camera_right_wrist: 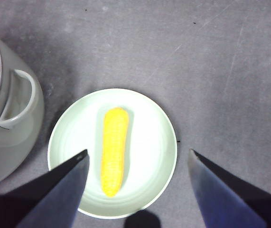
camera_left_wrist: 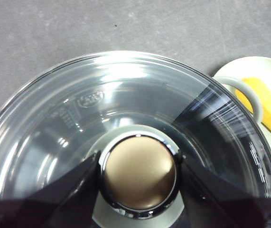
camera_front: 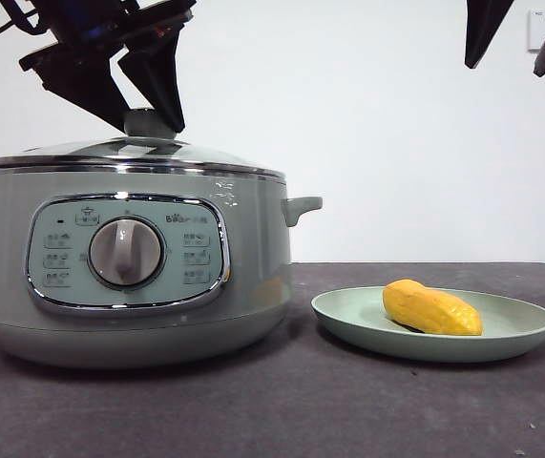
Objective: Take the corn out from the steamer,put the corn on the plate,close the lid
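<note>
The steamer (camera_front: 253,277) stands at the left with the glass lid (camera_front: 196,153) seated on its chrome rim. My left gripper (camera_front: 150,126) reaches down from above, its jaws pressed against both sides of the lid's knob (camera_left_wrist: 138,173). Through the lid (camera_left_wrist: 126,95) the pot looks mostly grey. The corn (camera_front: 431,308) lies on the pale green plate (camera_front: 515,336) to the right of the steamer. My right gripper (camera_right_wrist: 137,156) hovers open high above the plate (camera_right_wrist: 156,137) and the corn (camera_right_wrist: 114,149), holding nothing; its tips (camera_front: 508,69) show at the top right.
The steamer's side handle (camera_right_wrist: 14,102) points toward the plate, with a narrow gap between pot and plate. Dark grey tabletop (camera_front: 348,410) runs in front of both. A white wall is behind.
</note>
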Motion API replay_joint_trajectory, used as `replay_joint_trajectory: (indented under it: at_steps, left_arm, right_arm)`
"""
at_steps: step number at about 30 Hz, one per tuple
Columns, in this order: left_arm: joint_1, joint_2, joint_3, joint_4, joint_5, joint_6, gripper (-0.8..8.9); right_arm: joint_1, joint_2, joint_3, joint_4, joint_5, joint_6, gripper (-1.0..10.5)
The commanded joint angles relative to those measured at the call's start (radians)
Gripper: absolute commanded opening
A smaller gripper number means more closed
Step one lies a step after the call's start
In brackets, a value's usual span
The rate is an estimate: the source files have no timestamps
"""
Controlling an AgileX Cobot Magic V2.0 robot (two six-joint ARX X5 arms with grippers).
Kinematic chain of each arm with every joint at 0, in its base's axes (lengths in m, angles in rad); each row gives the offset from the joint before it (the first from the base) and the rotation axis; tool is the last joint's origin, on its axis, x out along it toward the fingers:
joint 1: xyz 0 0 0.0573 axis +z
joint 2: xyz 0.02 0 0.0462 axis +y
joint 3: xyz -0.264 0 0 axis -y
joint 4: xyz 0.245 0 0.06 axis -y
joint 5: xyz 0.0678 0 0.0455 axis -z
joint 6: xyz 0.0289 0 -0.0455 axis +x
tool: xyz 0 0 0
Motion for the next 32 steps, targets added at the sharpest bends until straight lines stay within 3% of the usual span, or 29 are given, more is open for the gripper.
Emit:
replay_joint_trajectory:
  at_steps: [1, 8, 9, 11, 12, 17, 22, 25, 27, 32]
  left_arm:
    - [-0.004, 0.004, -0.003, -0.006, 0.069, -0.007, -0.09]
    - [-0.001, 0.004, -0.003, -0.005, 0.035, 0.002, 0.14]
    - [-0.001, 0.004, -0.003, -0.006, 0.024, 0.002, 1.00]
    - [-0.001, 0.004, -0.003, -0.006, 0.009, 0.002, 3.74]
    - [-0.001, 0.004, -0.003, -0.006, 0.002, 0.002, 4.23]
    - [-0.001, -0.014, -0.003, -0.001, -0.091, 0.002, 4.21]
    - [-0.009, -0.203, -0.003, -0.035, -0.088, 0.000, 3.82]
    - [-0.019, -0.337, -0.005, -0.100, -0.091, 0.006, -0.28]
    - [-0.023, -0.399, -0.012, -0.130, -0.142, 0.012, -0.08]
    - [-0.061, -0.598, -0.230, -0.008, -0.252, 0.027, -0.08]
  right_arm:
    - [0.000, 0.001, -0.004, 0.005, 0.003, -0.002, 3.5]
    - [0.000, 0.001, -0.005, 0.005, 0.003, -0.002, 3.5]
    - [0.000, 0.001, -0.004, 0.005, 0.003, -0.002, 3.5]
    - [0.000, 0.001, -0.005, 0.005, 0.002, -0.003, 3.5]
    - [0.001, 0.001, -0.005, 0.004, 0.002, -0.006, 3.5]
    - [0.001, -0.002, -0.004, 0.007, 0.002, -0.045, 3.5]
    - [0.001, -0.076, -0.005, 0.006, -0.004, -0.072, 3.3]
    - [0.001, -0.177, -0.057, 0.068, -0.005, -0.073, 0.6]
    - [0.001, -0.269, -0.159, 0.165, -0.005, -0.071, -0.1]
    - [0.001, -0.551, -0.478, 0.400, -0.003, -0.026, -0.1]
